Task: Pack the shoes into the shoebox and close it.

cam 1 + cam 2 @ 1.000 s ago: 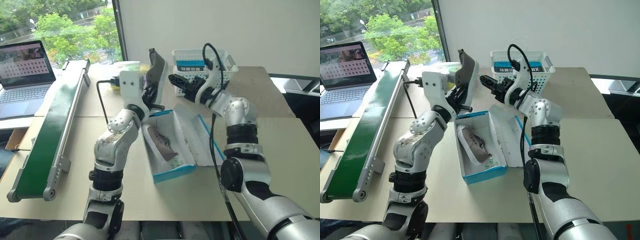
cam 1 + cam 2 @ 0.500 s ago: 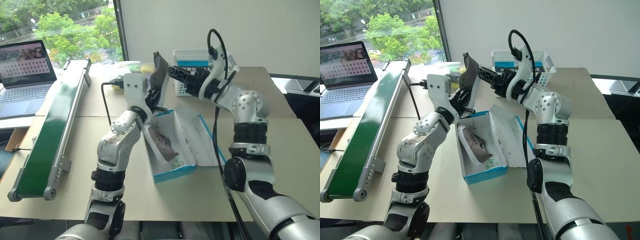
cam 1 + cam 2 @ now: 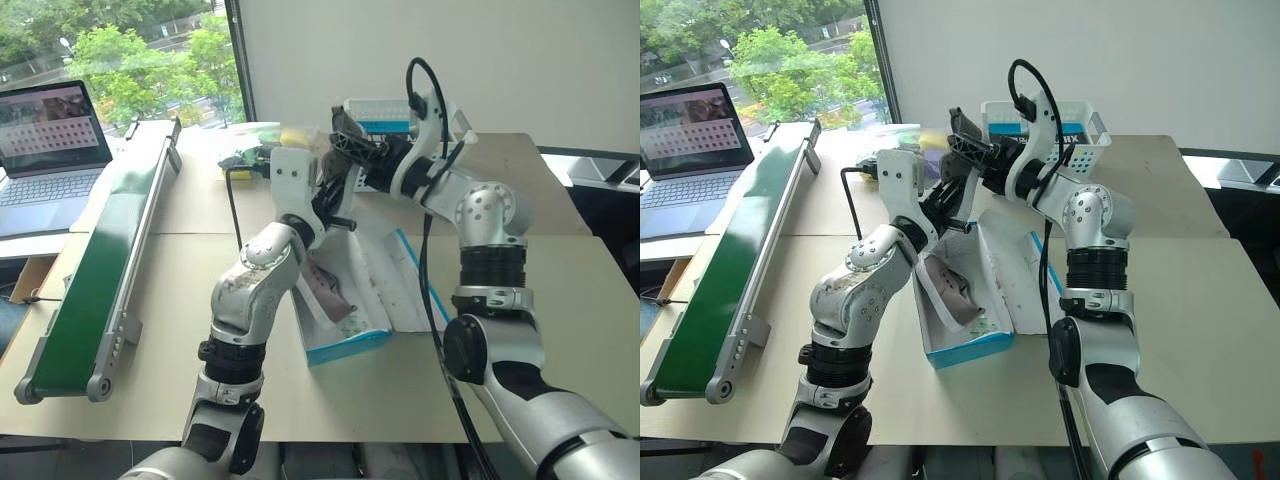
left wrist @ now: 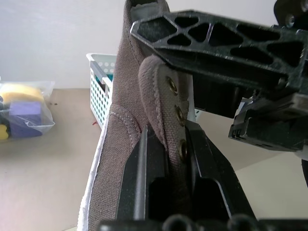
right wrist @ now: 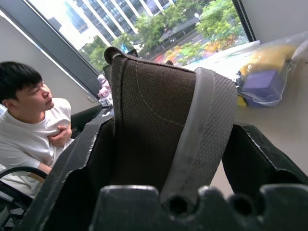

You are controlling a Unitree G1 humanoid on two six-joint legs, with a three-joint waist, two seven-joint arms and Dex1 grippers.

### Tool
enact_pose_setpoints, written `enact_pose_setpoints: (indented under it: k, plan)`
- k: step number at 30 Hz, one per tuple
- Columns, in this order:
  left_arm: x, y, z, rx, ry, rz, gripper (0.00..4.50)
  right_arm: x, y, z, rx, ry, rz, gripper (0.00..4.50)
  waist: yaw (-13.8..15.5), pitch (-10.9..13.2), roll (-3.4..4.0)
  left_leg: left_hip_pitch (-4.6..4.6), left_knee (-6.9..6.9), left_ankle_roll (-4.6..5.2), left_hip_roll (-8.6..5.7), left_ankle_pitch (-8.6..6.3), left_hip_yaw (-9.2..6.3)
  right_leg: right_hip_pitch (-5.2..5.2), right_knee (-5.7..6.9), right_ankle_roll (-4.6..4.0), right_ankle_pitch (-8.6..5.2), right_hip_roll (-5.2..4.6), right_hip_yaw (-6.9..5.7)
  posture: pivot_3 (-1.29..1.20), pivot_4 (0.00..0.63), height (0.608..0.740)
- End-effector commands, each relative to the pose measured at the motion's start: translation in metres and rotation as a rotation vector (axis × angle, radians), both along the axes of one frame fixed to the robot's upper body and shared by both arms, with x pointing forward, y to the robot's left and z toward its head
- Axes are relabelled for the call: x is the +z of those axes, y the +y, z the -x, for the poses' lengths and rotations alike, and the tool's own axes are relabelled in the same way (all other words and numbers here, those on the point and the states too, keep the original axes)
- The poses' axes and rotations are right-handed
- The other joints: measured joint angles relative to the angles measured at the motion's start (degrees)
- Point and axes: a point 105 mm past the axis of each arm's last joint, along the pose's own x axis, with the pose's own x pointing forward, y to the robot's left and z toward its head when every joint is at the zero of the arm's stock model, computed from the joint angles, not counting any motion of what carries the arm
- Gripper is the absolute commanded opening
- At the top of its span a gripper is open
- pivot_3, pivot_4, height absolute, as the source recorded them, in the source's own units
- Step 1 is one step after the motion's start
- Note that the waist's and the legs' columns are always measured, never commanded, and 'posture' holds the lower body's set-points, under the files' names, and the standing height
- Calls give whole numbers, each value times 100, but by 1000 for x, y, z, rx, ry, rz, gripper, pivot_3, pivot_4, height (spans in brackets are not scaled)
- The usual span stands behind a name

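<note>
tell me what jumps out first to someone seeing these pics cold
Both arms meet in mid-air over the table, handling one grey-beige sneaker: the left gripper is shut on its eyelet edge, and the right gripper has a finger on either side of its heel. Below them lies the open blue shoebox with the other sneaker already inside. A long green conveyor runs along the robot's left.

I can read no text, label, brand or number anywhere from here. The laptop (image 3: 50,135), off beyond the green conveyor belt (image 3: 100,260), shows me rows of small marks on its screen, too small to make out. The white basket (image 3: 1060,130), on the table behind the blue shoebox (image 3: 345,345), carries a blue band whose lettering I cannot read.
</note>
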Motion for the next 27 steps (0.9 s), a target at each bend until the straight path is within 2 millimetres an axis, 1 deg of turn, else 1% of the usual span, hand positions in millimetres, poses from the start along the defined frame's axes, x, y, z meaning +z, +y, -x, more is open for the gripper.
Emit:
enact_pose_setpoints:
  k: [1,2,3,4,6,10,12,13,14,15,18,19,20,22,24,27]
  plan:
    - [30,-6,12,-38,-111,30,0,13,1,-1,-3,-42,-32,2093,-1,0,0,0,0,0,0,0,-1,0,0,0,0,0,0,0,150,740]
    - [30,-6,12,-38,-111,28,0,13,2,-1,-4,-43,-34,1754,-1,0,0,0,0,0,0,0,0,0,0,0,0,0,0,0,150,740]
    - [29,-6,12,-38,-110,26,0,13,2,-2,-5,-44,-35,1526,-1,0,0,0,0,0,0,0,0,0,0,0,0,0,0,0,150,740]
    - [29,-6,13,-38,-108,25,0,13,2,-2,-5,-45,-36,1159,1,0,0,0,0,0,0,0,0,0,0,0,0,0,0,0,150,740]
    - [27,-4,13,-39,-97,30,0,14,3,-3,-1,-49,-39,745,5,0,0,0,0,0,0,0,0,0,0,0,0,0,0,0,150,740]
    - [23,7,13,-43,-54,40,0,16,4,-3,0,-57,-32,627,-4,0,0,0,0,0,0,0,0,0,0,0,0,0,0,0,150,740]
    - [19,21,11,-18,-32,36,0,16,4,-4,-1,-63,-18,621,-13,0,0,0,0,0,1,0,-1,0,1,0,0,1,0,0,150,740]
    - [17,28,11,-8,-23,29,982,17,4,-4,-2,-67,-10,621,-14,0,0,0,0,0,1,0,-1,-1,1,0,0,1,0,0,150,740]
    - [16,33,12,-7,-15,30,1246,17,3,-4,-5,-71,-2,620,-16,0,0,0,0,0,1,0,-1,-1,1,0,0,1,0,0,150,740]
    - [14,37,15,-20,2,14,1672,18,2,-4,-5,-76,5,620,-11,0,0,0,0,0,1,0,-1,-1,1,0,0,1,0,0,150,740]
    - [7,41,25,-86,52,-123,2697,23,-4,-3,-4,-90,24,620,-7,0,1,0,0,0,1,0,-2,-1,1,0,0,1,0,0,150,740]
    - [9,43,26,-94,65,-133,3008,26,-7,-3,-5,-95,30,620,-10,1,1,0,0,0,1,0,-2,-1,2,0,0,2,-1,0,150,740]
    - [14,49,27,-90,77,-129,3341,30,-10,-4,-12,-105,45,620,-4,1,1,1,0,0,0,0,-3,-1,1,0,0,1,-1,0,150,740]
    - [24,79,23,-27,91,-183,3341,47,-23,-7,-50,-148,108,620,0,12,2,-1,4,0,-1,0,-3,1,-2,1,-1,0,-1,0,150,740]
    - [27,110,21,44,106,-287,3341,61,-30,-8,-76,-186,191,620,-31,32,9,-3,7,0,-1,0,-4,-8,-8,1,-1,2,-1,0,150,740]
    - [22,141,20,121,112,-410,3341,69,-27,-4,-38,-184,272,620,-86,35,15,7,-9,0,1,0,-3,-11,-12,-1,-2,7,1,0,150,740]
